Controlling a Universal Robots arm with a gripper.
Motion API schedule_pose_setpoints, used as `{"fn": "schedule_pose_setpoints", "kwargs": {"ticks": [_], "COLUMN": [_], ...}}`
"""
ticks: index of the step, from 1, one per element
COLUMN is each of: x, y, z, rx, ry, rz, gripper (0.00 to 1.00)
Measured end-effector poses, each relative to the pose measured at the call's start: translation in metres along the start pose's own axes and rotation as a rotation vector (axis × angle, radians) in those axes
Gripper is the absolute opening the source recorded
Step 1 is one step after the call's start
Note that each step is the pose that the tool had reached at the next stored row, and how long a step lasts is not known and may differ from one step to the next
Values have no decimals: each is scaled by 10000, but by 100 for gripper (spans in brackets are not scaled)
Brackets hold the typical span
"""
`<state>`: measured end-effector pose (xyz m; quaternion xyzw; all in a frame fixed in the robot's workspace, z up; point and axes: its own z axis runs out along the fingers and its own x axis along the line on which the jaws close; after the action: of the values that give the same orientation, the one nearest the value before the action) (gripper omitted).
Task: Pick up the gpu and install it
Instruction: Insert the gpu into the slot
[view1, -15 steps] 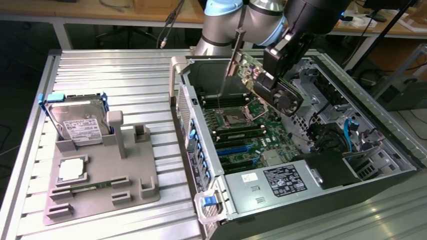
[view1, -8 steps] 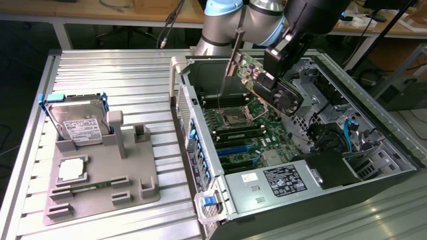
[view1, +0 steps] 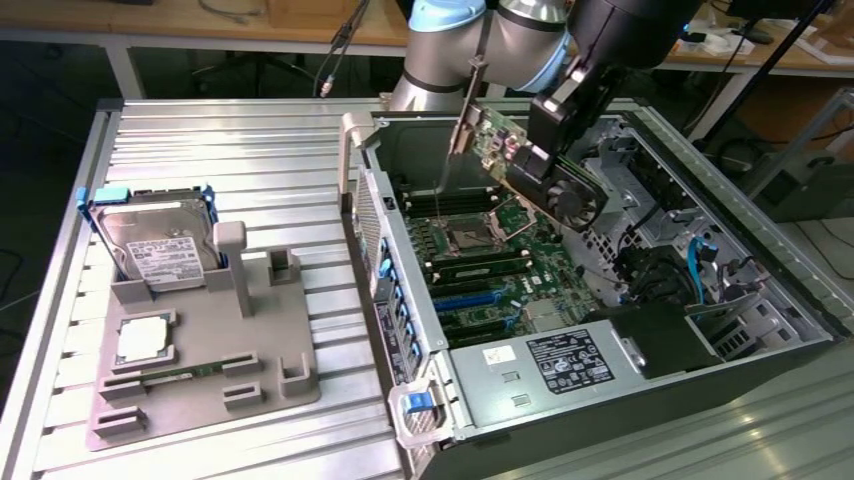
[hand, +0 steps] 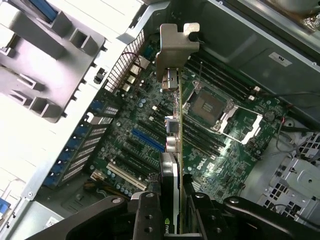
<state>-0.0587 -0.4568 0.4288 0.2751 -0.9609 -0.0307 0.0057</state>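
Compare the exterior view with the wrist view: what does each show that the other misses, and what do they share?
Exterior view: the robot arm above the open case, and a square chip lying in the grey holder. Wrist view: the gripper shut on the gpu, its fingers pressing both faces of the card, seen edge-on. Shared: the gpu held above the motherboard, not yet seated, and the open processor socket.

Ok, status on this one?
Tool shut on gpu. Gpu held above motherboard inside open case, not seated. No obstruction seen below.
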Motion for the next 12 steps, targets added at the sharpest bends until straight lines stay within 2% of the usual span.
{"fn": "schedule_pose_setpoints", "kwargs": {"ticks": [12], "x": [0], "y": [0], "z": [0], "rx": [-2], "ry": [22], "rz": [-350], "gripper": [27]}}
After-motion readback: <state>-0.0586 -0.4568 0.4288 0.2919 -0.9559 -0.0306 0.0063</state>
